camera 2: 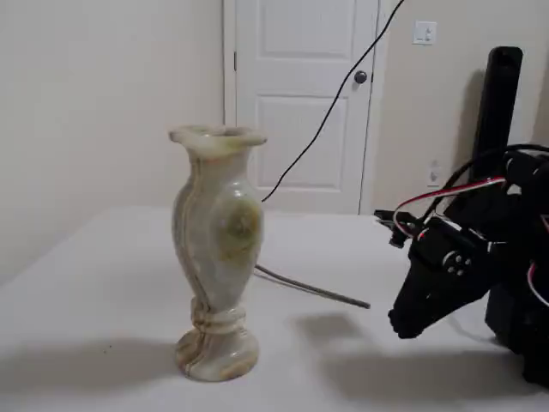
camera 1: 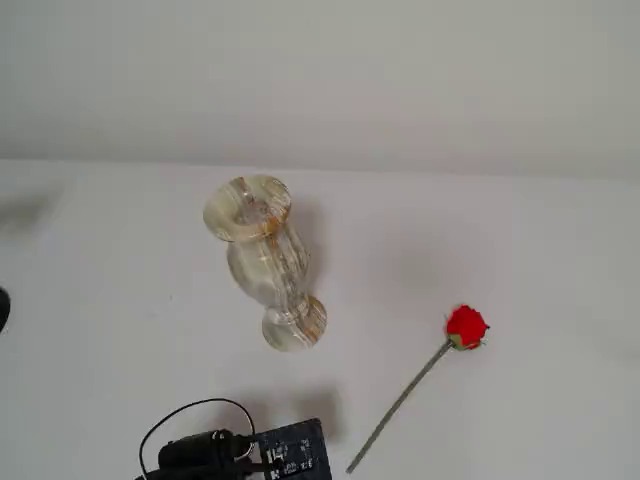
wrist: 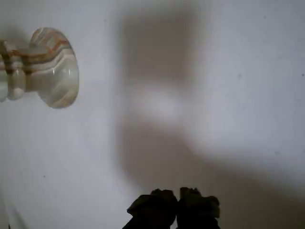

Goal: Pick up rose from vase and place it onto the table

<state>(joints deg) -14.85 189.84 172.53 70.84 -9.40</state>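
Rose is lying flat on the worktop, bloom up-right and stem running down-left in a fixed view, well apart from the vase and to its right. Only that high view is showing the red bloom.

The low fixed view is catching just a length of grey stem poking out from behind the vase, bloom hidden. This view is showing the vase standing upright on its foot, mouth empty.

Wrist view is showing the vase foot at the left edge, no rose in sight, and a broad shadow falling across the worktop.

Hand is sitting at the bottom edge of the wrist view, dark fingertips pressed together, clenched on nothing. In the low fixed view the hand is hanging just above the worktop, right of the vase, touching neither vase nor stem.
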